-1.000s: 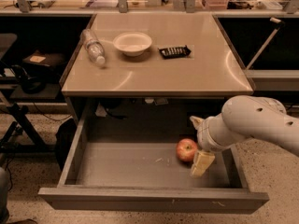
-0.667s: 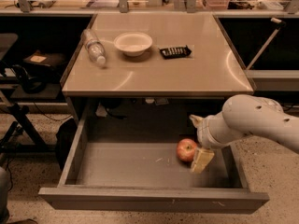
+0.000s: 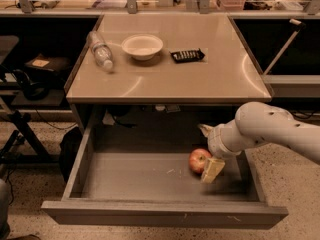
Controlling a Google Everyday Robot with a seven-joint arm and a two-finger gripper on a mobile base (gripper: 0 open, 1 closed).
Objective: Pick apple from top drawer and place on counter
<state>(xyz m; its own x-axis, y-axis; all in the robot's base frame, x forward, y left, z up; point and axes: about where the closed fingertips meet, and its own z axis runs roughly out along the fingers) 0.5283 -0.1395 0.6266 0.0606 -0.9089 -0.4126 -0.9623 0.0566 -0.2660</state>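
Observation:
The apple (image 3: 198, 160), red with yellowish patches, lies on the floor of the open top drawer (image 3: 140, 176), at its right side. My gripper (image 3: 208, 150) reaches down into the drawer from the right on a white arm. It is open: one fingertip (image 3: 212, 169) sits just in front and right of the apple, and the other fingertip (image 3: 204, 130) is behind it. The apple lies at the left edge of the gap between them, resting on the drawer floor. The beige counter (image 3: 200, 76) is above the drawer.
On the counter stand a white bowl (image 3: 142, 46), a clear plastic bottle (image 3: 100, 50) lying on its side and a black remote-like object (image 3: 187, 56). The drawer's grey front panel (image 3: 165, 215) juts out. Dark shelving and cables stand at the left.

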